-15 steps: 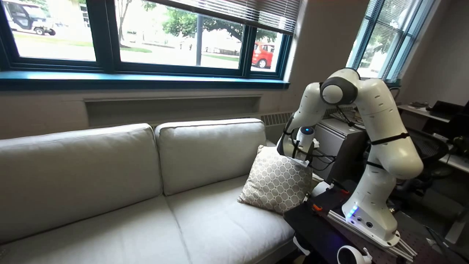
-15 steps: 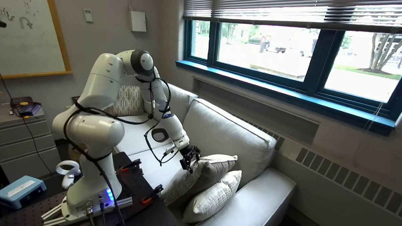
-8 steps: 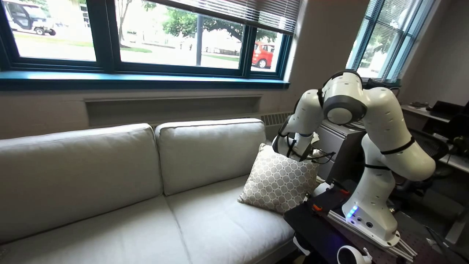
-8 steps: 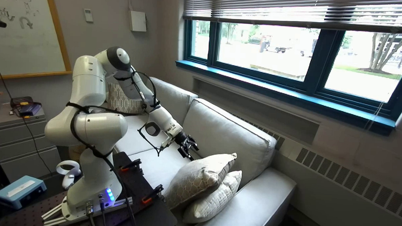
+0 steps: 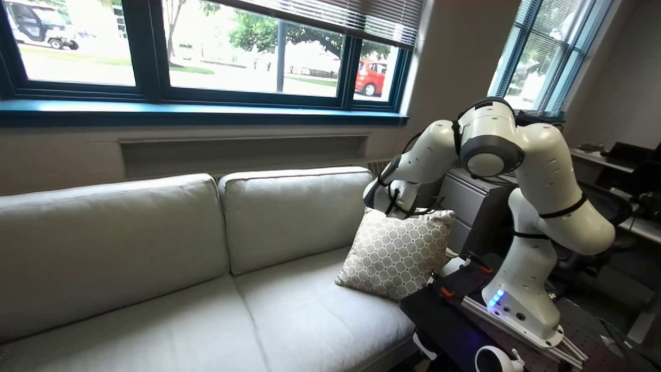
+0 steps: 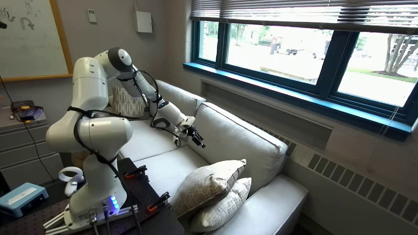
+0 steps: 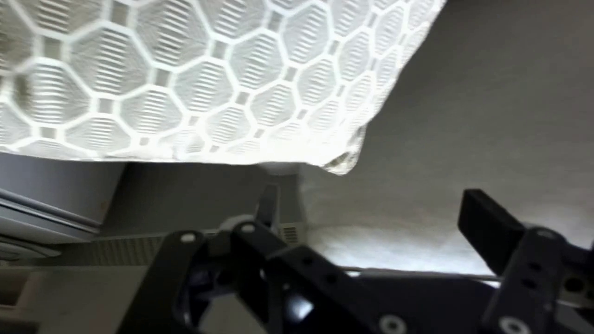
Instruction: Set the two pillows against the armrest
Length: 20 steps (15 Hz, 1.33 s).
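The larger beige lattice pillow [image 5: 395,256] stands tilted on the sofa seat in both exterior views [image 6: 206,183]. It leans over the smaller cream-white pillow [image 6: 223,206], which rests against the armrest [image 6: 266,206]. In an exterior view the larger pillow mostly hides the smaller one. My gripper [image 6: 199,141] is open and empty, above the seat near the back cushion, apart from both pillows. In the wrist view the open fingers [image 7: 371,215] have nothing between them. The larger pillow's patterned face and one corner [image 7: 209,83] fill the upper part of that view.
The sofa's back cushion [image 6: 239,139] stands close behind the gripper. Another patterned pillow [image 6: 127,102] is at the sofa's far end. The dark table [image 6: 156,220] with the arm's base and orange clamps [image 6: 157,202] borders the seat's front. A window sill [image 6: 300,99] runs behind.
One second ago my gripper was at the larger pillow's top, which was creased. It has since come away up and back along the sofa, and the wrist has turned. The pillow has regained most of its shape.
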Motion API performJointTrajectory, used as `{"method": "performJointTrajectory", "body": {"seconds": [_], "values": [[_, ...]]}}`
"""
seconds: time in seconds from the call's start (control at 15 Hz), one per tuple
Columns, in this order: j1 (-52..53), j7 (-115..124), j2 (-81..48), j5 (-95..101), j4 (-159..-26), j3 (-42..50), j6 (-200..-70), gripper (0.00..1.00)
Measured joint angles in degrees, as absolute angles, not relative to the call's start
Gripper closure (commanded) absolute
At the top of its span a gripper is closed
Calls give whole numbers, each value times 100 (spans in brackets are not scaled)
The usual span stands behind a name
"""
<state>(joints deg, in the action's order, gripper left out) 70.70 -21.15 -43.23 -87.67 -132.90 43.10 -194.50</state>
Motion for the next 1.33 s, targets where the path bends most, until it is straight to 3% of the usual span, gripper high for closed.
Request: {"method": "performJointTrajectory", "body": {"seconds": [0.53, 0.8, 1.33], "values": [[6249, -2155, -5216, -6647, -11549, 4237, -16569, 0], [5333, -1804, -5381, -4707, -10985, 3651, -15849, 0], [4870, 572, -6034, -800, -10917, 4254, -14987, 0]]}}
